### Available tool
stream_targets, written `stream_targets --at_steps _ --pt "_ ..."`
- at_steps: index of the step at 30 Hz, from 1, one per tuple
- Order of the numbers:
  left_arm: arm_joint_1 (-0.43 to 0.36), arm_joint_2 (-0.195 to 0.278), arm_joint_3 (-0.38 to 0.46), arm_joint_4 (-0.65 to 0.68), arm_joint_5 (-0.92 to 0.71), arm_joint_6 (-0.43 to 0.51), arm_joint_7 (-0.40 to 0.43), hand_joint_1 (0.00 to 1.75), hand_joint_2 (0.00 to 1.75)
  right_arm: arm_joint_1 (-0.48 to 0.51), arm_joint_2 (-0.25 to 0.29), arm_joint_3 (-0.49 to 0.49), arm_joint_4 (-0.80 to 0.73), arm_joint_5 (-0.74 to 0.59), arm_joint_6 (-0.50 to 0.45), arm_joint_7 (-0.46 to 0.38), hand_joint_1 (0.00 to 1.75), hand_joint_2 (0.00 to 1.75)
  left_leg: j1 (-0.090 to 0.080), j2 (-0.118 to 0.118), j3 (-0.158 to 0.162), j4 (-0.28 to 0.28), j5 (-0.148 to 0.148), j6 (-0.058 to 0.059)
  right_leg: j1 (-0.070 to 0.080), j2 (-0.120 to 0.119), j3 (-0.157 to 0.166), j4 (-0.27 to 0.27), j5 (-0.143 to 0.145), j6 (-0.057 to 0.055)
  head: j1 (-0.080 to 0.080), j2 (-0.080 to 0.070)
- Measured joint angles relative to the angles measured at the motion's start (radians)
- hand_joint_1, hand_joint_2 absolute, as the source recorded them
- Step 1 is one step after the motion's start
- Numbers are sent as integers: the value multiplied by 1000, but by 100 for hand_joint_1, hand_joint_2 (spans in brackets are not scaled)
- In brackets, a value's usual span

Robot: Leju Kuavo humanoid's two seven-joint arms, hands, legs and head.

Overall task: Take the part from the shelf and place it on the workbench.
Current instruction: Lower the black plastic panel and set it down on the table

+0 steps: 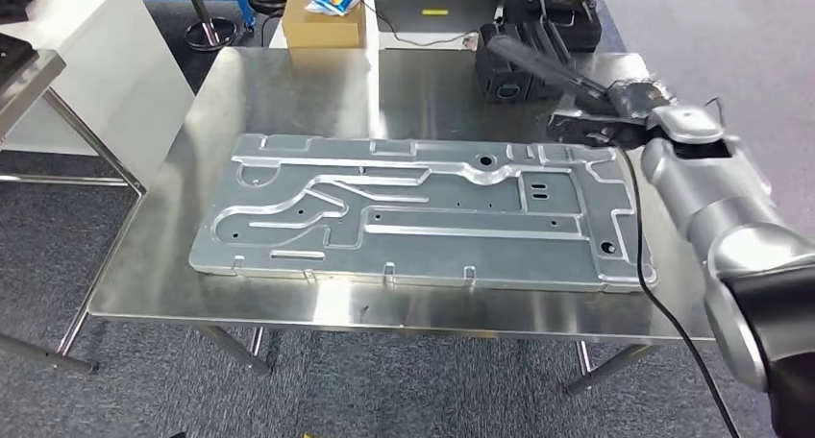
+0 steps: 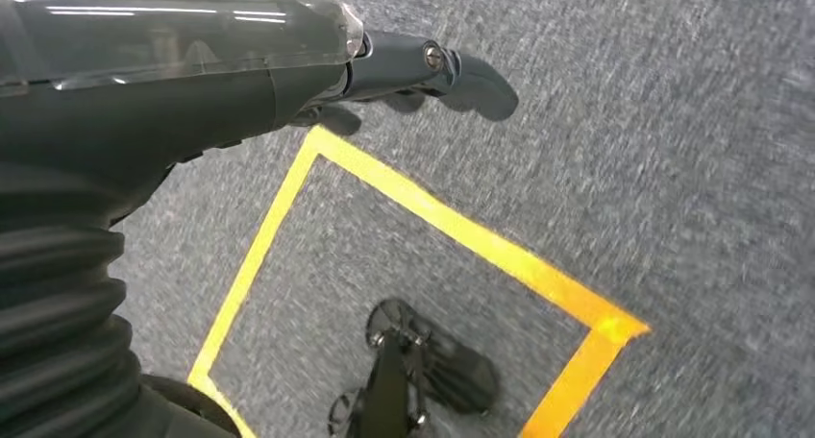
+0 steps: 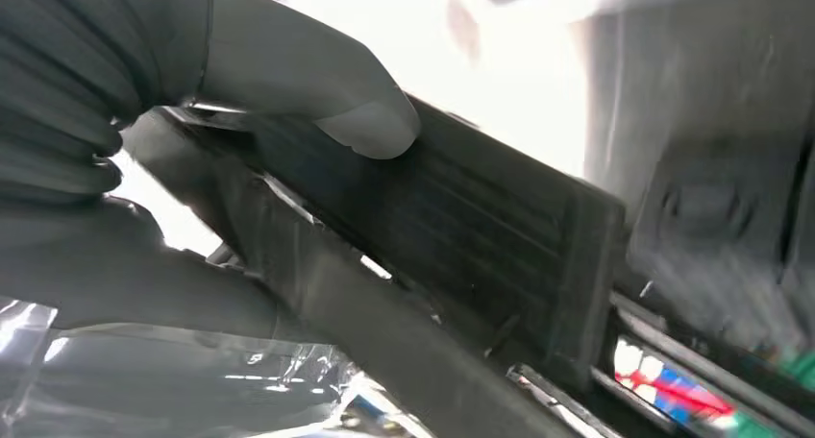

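A flat black ribbed part (image 1: 543, 61) is held tilted at the upper right of the head view, above the steel workbench (image 1: 288, 102), gripped by the right hand (image 1: 625, 104), thumb (image 3: 317, 83) pressed on its face; the left hand (image 2: 423, 68) hangs with fingers loosely curled, holding nothing.

Cardboard box (image 1: 327, 17) beyond large metal plate (image 1: 413, 212).

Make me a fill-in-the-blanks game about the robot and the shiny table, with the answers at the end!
1. The black part is held by the robot's ____ hand.
2. The big flat metal plate lies on the shiny ____.
3. Under the left hand, the tape on the floor is ____.
4. The box past the table's far edge is made of ____.

Answers: right; table; yellow; cardboard
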Motion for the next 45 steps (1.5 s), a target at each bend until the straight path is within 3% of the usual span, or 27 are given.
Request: stream_targets --at_steps 3,6,7,8,9,11,13,16,18,21,22,23,24,26,28,30,32,33,35,37,38,39,41,43,45 --pt "-4 -1 0 0 0 0 -1 0 175 17 28 27 8 10 0 -2 175 175 3 0 -21 50 -37 -15 -4 -1 1 -4 3 -22 -2 0" --pt "-4 -2 0 0 0 0 -1 0 175 21 43 41 14 13 0 -2 175 175 6 0 -104 237 -126 -24 0 -4 1 -5 2 -30 -4 0" --pt "-3 -2 0 0 -1 -1 -1 0 175 23 47 46 17 16 1 -2 175 175 6 0 -125 282 -138 -24 1 -4 1 -4 2 -31 -4 0" --pt "-3 -2 0 0 -1 -2 -1 0 175 26 52 50 20 21 2 -3 175 175 6 0 -130 289 -129 -23 2 -4 2 -4 2 -32 -4 0" --pt "-3 -2 0 0 -2 -2 0 0 175 30 57 54 22 27 4 -4 175 175 6 0 -115 255 -102 -21 3 -4 3 -4 1 -32 -4 0" --pt "-5 -2 -1 0 -7 -3 5 0 175 40 69 65 26 45 12 -5 175 175 6 0 -50 118 -34 -13 5 -2 6 -4 0 -30 -4 0" --pt "-10 -3 -1 0 -13 -3 12 0 175 54 82 81 32 69 24 -4 175 175 2 -2 -6 21 -5 -7 8 1 4 -4 2 -23 -4 0" --pt "-14 -8 -3 0 -21 -3 21 0 175 88 97 113 40 113 34 -5 175 175 2 -3 0 0 -1 3 9 2 2 -10 7 -7 -3 0" --pt "-16 -12 -4 0 -23 -4 23 0 175 108 105 136 44 134 33 -5 175 175 6 -2 4 -12 8 16 7 0 -9 18 -17 2 -1 0" --pt "-18 -17 -7 0 -25 -7 28 0 175 128 112 166 49 159 26 -3 175 175 4 -2 4 -17 13 25 6 -2 -86 189 -103 8 0 0" --pt "-17 -17 -7 0 -27 -8 30 0 175 135 114 177 50 169 23 0 175 175 3 -2 4 -16 13 26 6 -2 -110 240 -119 9 0 0" --pt "-16 -18 -8 0 -28 -8 31 0 175 140 116 189 52 180 19 2 175 175 3 -3 4 -14 12 26 6 -2 -118 258 -116 10 0 0" --pt "-14 -19 -8 0 -30 -8 33 0 175 144 118 200 53 190 15 5 175 175 3 -3 4 -12 11 26 6 -2 -107 237 -95 9 0 0" --pt "-13 -20 -8 0 -32 -7 34 0 175 145 120 219 53 212 5 11 175 175 2 -3 6 -8 8 22 6 -3 -40 107 -33 3 0 0" --pt "-13 -21 -8 0 -34 -6 34 0 175 144 122 239 53 238 -9 18 175 175 -2 -3 5 -5 5 15 11 -3 11 5 -3 -5 0 0" --pt "-12 -21 -8 0 -35 -4 35 0 175 145 123 258 53 259 -21 25 175 175 -4 -3 5 -5 5 7 15 -2 19 -13 -2 -12 -1 0" --pt "-12 -20 -8 0 -36 -4 35 0 175 145 123 273 53 279 -37 33 175 175 -4 -3 3 -1 -1 -3 10 -3 22 -20 3 -22 -1 0" --pt "-12 -20 -8 0 -37 -5 33 0 175 145 123 282 53 293 -49 38 175 175 -3 -3 -5 20 -17 -9 7 -5 24 -24 6 -27 -2 0" --pt "-11 -20 -8 0 -40 -8 26 0 175 146 124 302 53 317 -79 53 175 175 2 -3 -46 117 -76 -21 4 -7 25 -29 10 -34 -5 0" --pt "-9 -20 -9 0 -46 -9 12 0 175 151 124 321 53 327 -107 71 87 87 8 -3 -99 244 -131 -29 4 -8 24 -28 10 -36 -6 0" --pt "-7 -20 -9 0 -50 -6 7 0 175 154 124 328 54 328 -116 78 44 44 10 -3 -110 274 -136 -32 4 -8 24 -28 10 -36 -6 0" --pt "-6 -20 -10 0 -56 -1 3 0 175 156 124 334 54 328 -123 84 0 0 12 -2 -104 267 -123 -34 2 -7 23 -26 10 -35 -6 0" --pt "-7 -19 -14 0 -64 18 1 0 175 161 123 342 57 327 -128 90 0 0 15 -2 -41 149 -61 -35 -1 -6 23 -22 9 -30 -6 0" --pt "-9 -19 -17 0 -65 38 6 0 87 165 119 347 60 326 -133 92 0 0 14 -3 15 33 -24 -29 2 -4 19 -17 9 -18 -6 0" --pt "-9 -20 -17 0 -63 53 21 0 0 167 112 351 63 326 -135 93 0 0 10 -5 25 2 -20 -17 5 -3 14 -18 13 -4 -4 0"
